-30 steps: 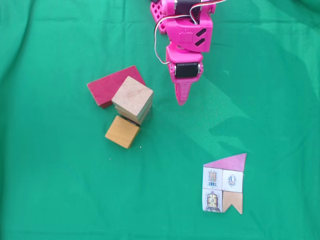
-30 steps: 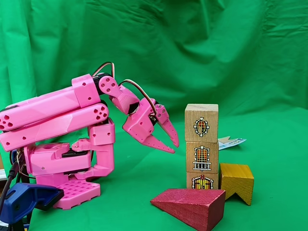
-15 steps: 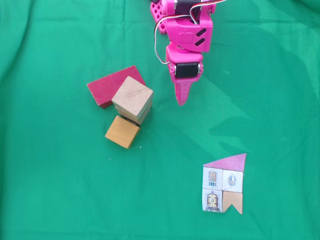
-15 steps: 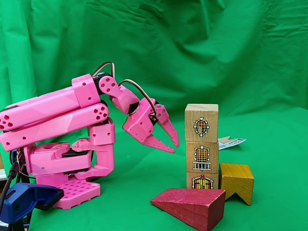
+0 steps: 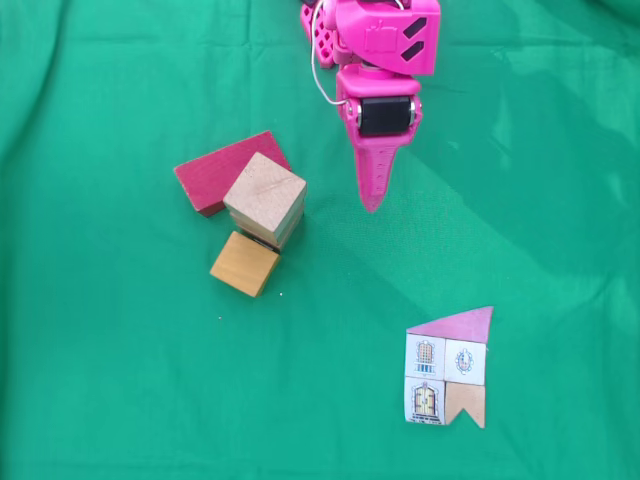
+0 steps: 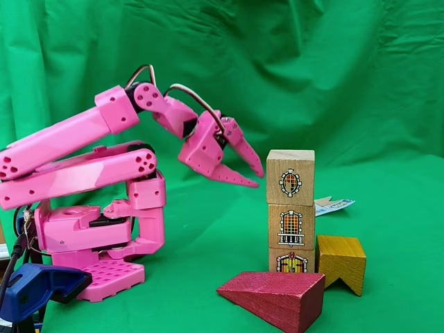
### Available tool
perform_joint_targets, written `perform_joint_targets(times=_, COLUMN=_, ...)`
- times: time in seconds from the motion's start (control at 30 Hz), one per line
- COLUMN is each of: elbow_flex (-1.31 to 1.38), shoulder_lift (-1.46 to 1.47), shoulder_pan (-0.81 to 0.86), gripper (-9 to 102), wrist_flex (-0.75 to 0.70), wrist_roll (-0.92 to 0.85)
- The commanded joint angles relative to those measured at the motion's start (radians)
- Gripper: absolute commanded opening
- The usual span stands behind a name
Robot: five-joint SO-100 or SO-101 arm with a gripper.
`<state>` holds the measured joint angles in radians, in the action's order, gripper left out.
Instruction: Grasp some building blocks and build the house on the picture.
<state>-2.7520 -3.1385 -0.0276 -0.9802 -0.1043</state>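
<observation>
Three pale cubes stand stacked in a tower (image 6: pixel 290 225), and from above its top cube (image 5: pixel 265 190) shows. The dark-red slab (image 5: pixel 225 170) lies against the tower; from the side it looks like a wedge (image 6: pixel 274 295). An orange-tan cube (image 5: pixel 245 264) with a notched underside (image 6: pixel 341 260) sits beside the tower's base. My pink gripper (image 6: pixel 259 180) hangs in the air level with the top cube, near it but apart. Its jaws are almost together, holding nothing. From above the gripper (image 5: pixel 373 205) points down-frame, to the right of the tower. The picture (image 5: pixel 448 368) lies flat at lower right.
Green cloth (image 5: pixel 120 380) covers the table and hangs behind it. The arm's pink base (image 6: pixel 97 257) and a blue clamp (image 6: pixel 35 291) sit at the left in the side view. A paper edge (image 6: pixel 333 205) shows behind the tower.
The arm has risen. The gripper moved from level with the middle cube to level with the top cube, and its tip shifted slightly right in the top-down view. The blocks have not moved.
</observation>
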Motion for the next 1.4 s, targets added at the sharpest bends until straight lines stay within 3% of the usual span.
perform_joint_targets(times=0.0, elbow_flex=0.103, shoulder_lift=0.066, shoulder_pan=-0.006, gripper=3, wrist_flex=-0.005, wrist_roll=-0.008)
perform_joint_targets(times=0.37, elbow_flex=0.454, shoulder_lift=0.265, shoulder_pan=-0.057, gripper=3, wrist_flex=-0.005, wrist_roll=-0.067)
perform_joint_targets(times=0.67, elbow_flex=0.551, shoulder_lift=0.308, shoulder_pan=-0.052, gripper=3, wrist_flex=-0.003, wrist_roll=-0.322)
perform_joint_targets(times=1.03, elbow_flex=0.565, shoulder_lift=0.316, shoulder_pan=-0.005, gripper=3, wrist_flex=-0.005, wrist_roll=-0.795)
perform_joint_targets(times=1.37, elbow_flex=0.683, shoulder_lift=0.494, shoulder_pan=0.144, gripper=3, wrist_flex=-0.008, wrist_roll=-0.959)
